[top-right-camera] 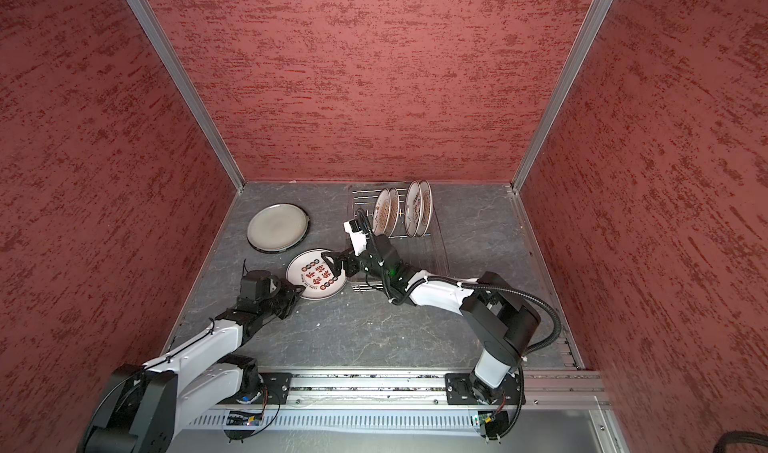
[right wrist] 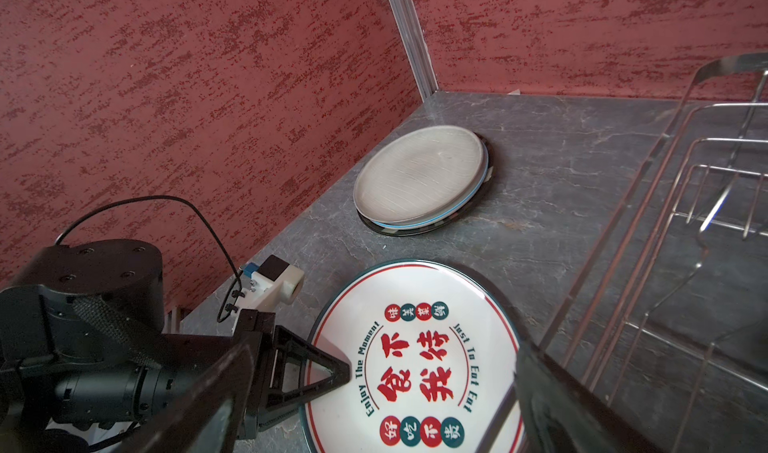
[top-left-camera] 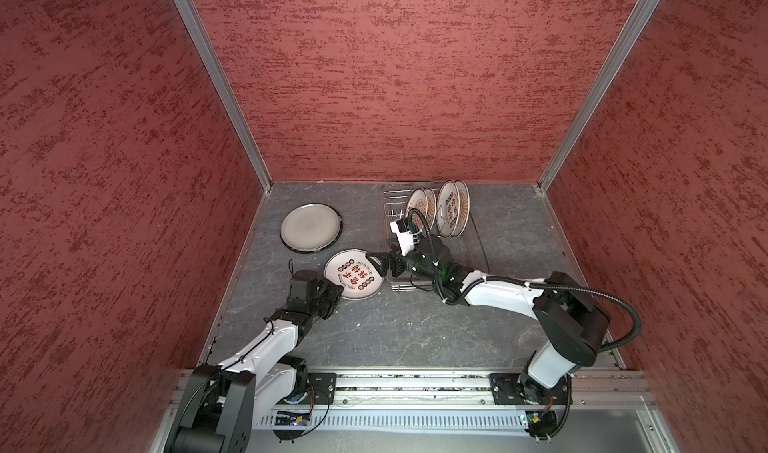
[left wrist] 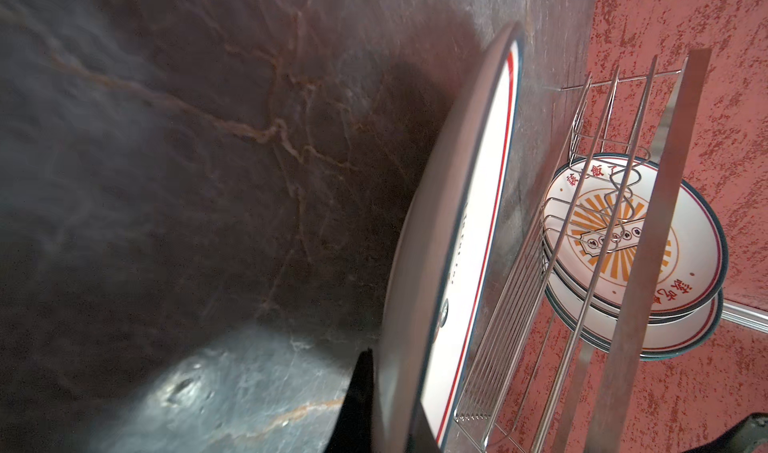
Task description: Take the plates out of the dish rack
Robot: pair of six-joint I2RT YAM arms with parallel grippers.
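A white plate with red characters (top-left-camera: 353, 274) (top-right-camera: 316, 274) (right wrist: 415, 359) sits low over the table, left of the dish rack (top-left-camera: 473, 243) (top-right-camera: 436, 243). My left gripper (top-left-camera: 338, 291) (top-right-camera: 300, 291) (left wrist: 390, 422) is shut on its near-left rim, and the plate shows edge-on (left wrist: 457, 243) in the left wrist view. My right gripper (top-left-camera: 376, 266) (top-right-camera: 332, 264) (right wrist: 384, 372) hangs open above the plate's right side with nothing between its jaws. Several white plates (top-left-camera: 440, 207) (top-right-camera: 403, 209) (left wrist: 648, 264) stand upright at the rack's far end.
A grey plate (top-left-camera: 311, 227) (top-right-camera: 277, 227) (right wrist: 419, 176) lies on another dark-rimmed plate at the back left, near the red wall. The near part of the rack (right wrist: 665, 222) holds only bare wire bars. Red walls enclose the table on three sides.
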